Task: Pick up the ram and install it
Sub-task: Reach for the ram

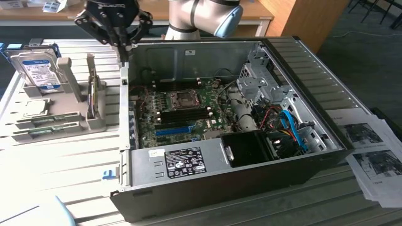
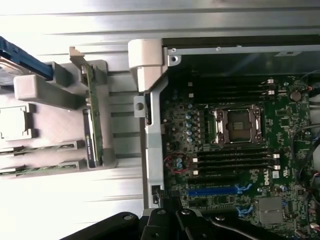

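— Two ram sticks (image 1: 47,121) (image 1: 45,133)?
— Yes, on edge in the grey rack (image 1: 63,115), by the table (image 1: 63,160) edge at the exterior view's left, near a hard drive (image 1: 39,70).
— The pincer (image 1: 124,52)?
— Pressed together, above the case wall (image 1: 124,108).

Behind we see a wooden desk (image 1: 251,20) and a wooden panel (image 1: 301,19); the floor (image 1: 370,61) (dark grey carpet) lies beside a pale ribbed table (image 1: 56,160).
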